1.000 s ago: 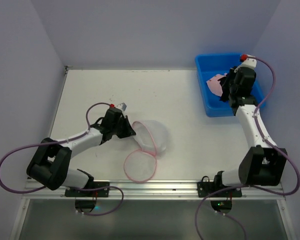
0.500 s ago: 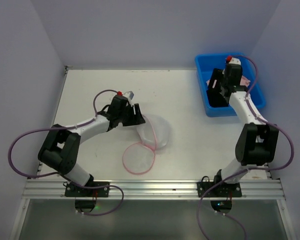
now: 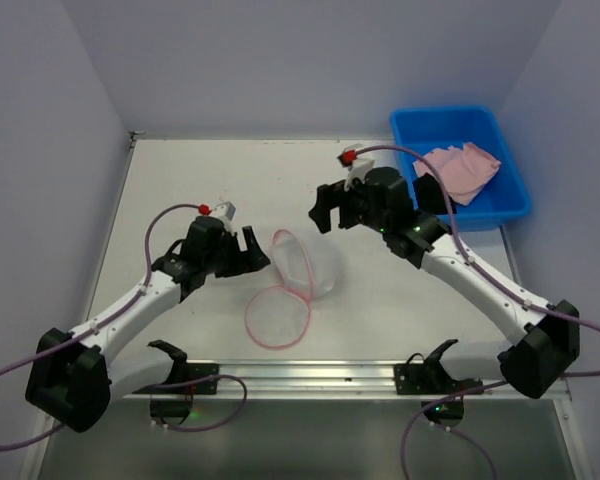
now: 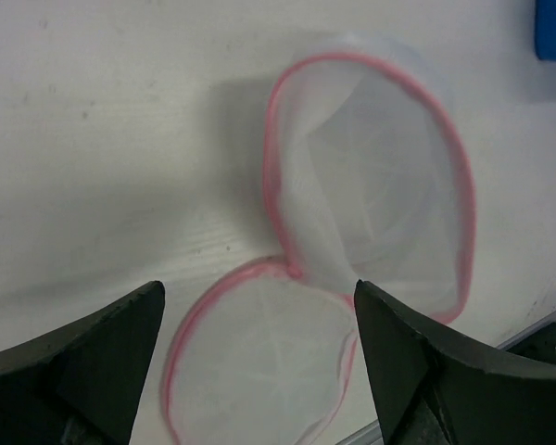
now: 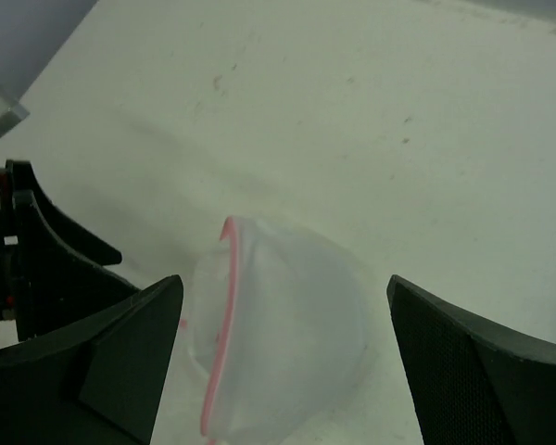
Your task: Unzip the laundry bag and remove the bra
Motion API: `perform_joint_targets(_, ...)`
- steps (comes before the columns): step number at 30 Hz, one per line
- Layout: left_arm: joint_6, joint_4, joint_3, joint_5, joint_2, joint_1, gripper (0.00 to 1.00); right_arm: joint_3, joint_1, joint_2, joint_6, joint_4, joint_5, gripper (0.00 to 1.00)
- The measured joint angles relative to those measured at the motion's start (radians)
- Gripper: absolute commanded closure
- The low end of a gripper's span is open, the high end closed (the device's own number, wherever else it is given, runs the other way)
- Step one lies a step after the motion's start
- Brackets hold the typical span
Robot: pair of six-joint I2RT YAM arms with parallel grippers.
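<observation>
— Where is the laundry bag (image 3: pixel 305 265)?

— On the counter (image 3: pixel 210 180), about midway across and toward the near edge. It is unzipped. The dome half lies on its side with its pink-rimmed mouth turned to the left. The round flap (image 3: pixel 277 318) lies flat on the counter just in front of it, joined to it at one spot on the rim.

— And the left hand (image 3: pixel 255 252)?

— Its fingers are spread wide with nothing between them. It points at the open mouth and sits just beside the rim. From the left wrist, the round flap shows between the two fingers (image 4: pixel 93 352), and the dome lies just beyond.

— The right hand (image 3: pixel 325 210)?

— It is also spread wide and holds nothing. Its arm reaches in from the right, and the hand sits on the far side of the bag, near it and pointing left. From the right wrist, the dome (image 5: pixel 287 324) shows between the fingers (image 5: pixel 482 371), with the left hand (image 5: pixel 37 269) at the picture's left edge.

— Where is the bra (image 3: pixel 460 170)?

— It is crumpled in the blue bin (image 3: pixel 510 205) at the far right corner of the counter, well apart from the bag and from both hands.
</observation>
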Motion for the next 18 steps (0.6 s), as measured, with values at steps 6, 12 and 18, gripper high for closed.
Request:
perform_joint_targets(6, -0.078, -0.061, -0.206, 0.002, -0.184, -0.015, 0.37, -0.025, 0.171, 0.16, 0.012, -0.037, -0.022, 0.07)
perform_joint_targets(12, -0.156, -0.028, -0.309, -0.002, -0.14, -0.104, 0.51, -0.027, 0.201, 0.328, 0.039, -0.041, -0.018, 0.07)
perform_joint_targets(18, -0.192, 0.063, -0.272, -0.029, 0.038, -0.167, 0.72, -0.058, 0.202, 0.402, 0.067, -0.052, 0.04, 0.07)
